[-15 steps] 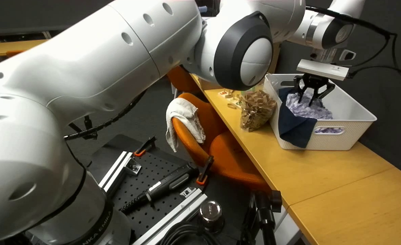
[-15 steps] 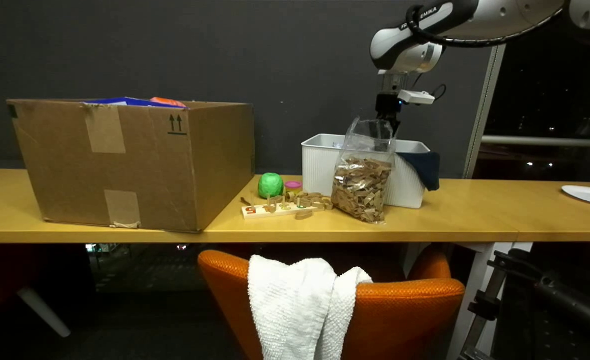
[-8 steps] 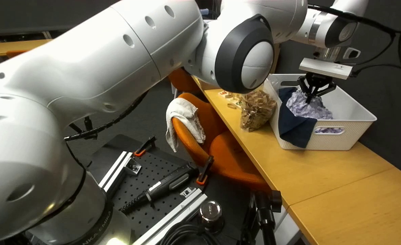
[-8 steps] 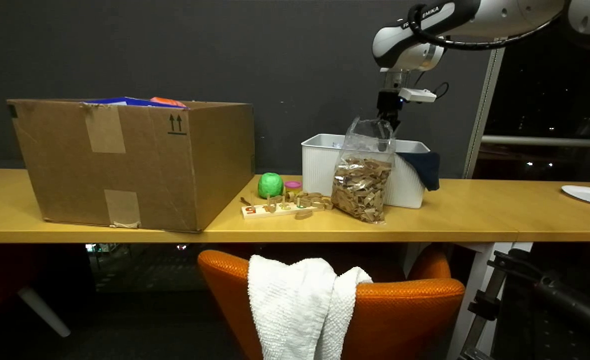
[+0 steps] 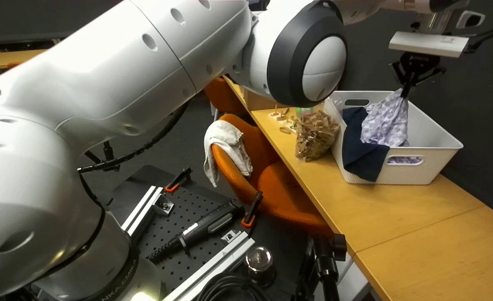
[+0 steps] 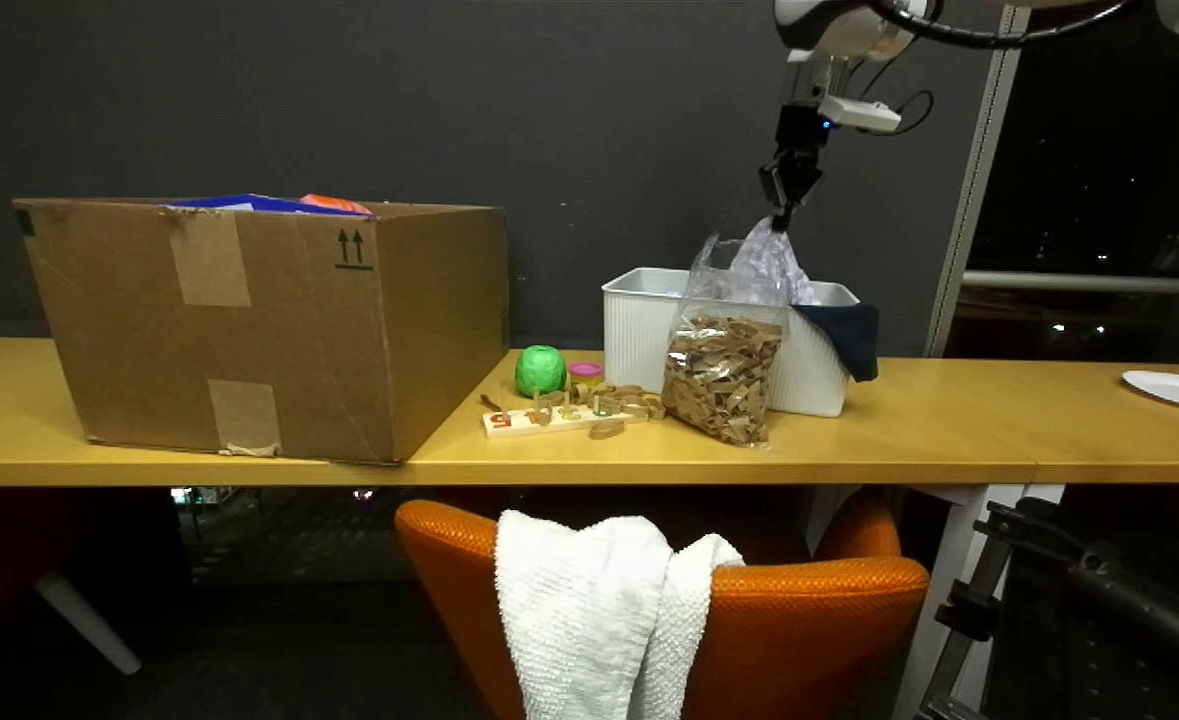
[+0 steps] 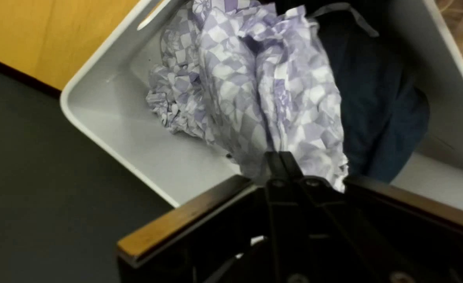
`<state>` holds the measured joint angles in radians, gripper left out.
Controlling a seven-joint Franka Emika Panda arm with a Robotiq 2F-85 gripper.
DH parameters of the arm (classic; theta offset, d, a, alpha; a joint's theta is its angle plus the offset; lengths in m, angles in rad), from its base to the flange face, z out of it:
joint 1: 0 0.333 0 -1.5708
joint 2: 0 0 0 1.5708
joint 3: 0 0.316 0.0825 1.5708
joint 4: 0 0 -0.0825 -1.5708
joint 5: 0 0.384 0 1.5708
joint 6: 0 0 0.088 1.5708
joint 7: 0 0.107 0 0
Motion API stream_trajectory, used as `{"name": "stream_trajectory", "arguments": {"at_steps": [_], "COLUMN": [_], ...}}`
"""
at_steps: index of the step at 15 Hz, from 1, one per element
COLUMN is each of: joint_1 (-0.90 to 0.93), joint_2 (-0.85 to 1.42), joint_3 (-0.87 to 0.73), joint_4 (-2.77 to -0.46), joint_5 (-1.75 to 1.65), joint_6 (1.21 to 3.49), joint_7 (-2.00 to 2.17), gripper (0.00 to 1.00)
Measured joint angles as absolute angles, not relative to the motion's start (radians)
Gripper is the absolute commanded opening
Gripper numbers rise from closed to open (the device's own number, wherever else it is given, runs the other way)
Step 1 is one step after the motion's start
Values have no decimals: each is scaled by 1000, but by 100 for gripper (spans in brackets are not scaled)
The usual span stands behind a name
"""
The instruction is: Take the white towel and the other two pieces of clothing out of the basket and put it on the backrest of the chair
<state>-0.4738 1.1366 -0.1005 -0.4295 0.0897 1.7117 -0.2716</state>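
The claw (image 5: 404, 93) is pinched narrow on the cloth (image 5: 387, 123), the white and pale purple checked one, gripping it near its top. The cloth hangs from the tips over the basket (image 5: 432, 169) in a crumpled peak that rises above the rim, while its lower part is down inside. In the wrist view, long folds run away from the tips, with more of it bunched low in the basket. Beside it I see the navy garment (image 5: 361, 146), partly in the basket and partly draped over the rim, with a corner hanging outside. As for the towel (image 6: 589, 600), it lies over the backrest of the chair (image 6: 819, 620), plain to see in both exterior views.

The chair stands at the edge of the table (image 6: 949, 430), its back turned away from it. Up on the table, a clear bag (image 6: 724, 375) of brown strips stands just beside the basket. Near the bag sit a pegboard (image 6: 561, 423), a green ball (image 6: 540, 370) and a tub (image 6: 585, 374) with a pink lid. In an exterior view, a big box (image 6: 269, 345) stands further along, and a white plate (image 6: 1177, 388) lies well apart towards the other end.
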Motion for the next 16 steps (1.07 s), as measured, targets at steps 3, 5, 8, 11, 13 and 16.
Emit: {"name": "stream_trajectory", "arguments": {"at_steps": [3,5,8,11,13,16], "joint_1": [-477,-469,-431,-359,-296,-183], "joint_2": [1055,992,895,813,765,706], "joint_3": [-97,-93,-89,-87,-86,-85], "joint_4": [-399,-389,-381,-373,-371,-368], "joint_5": [90,89,84,54,24,-24], "joint_6": [1665,1639,1607,1592,1591,1591], "joint_7": [-257,-251,-249,-249,-251,-260], "gripper": [0,0,0,0,0,0]}}
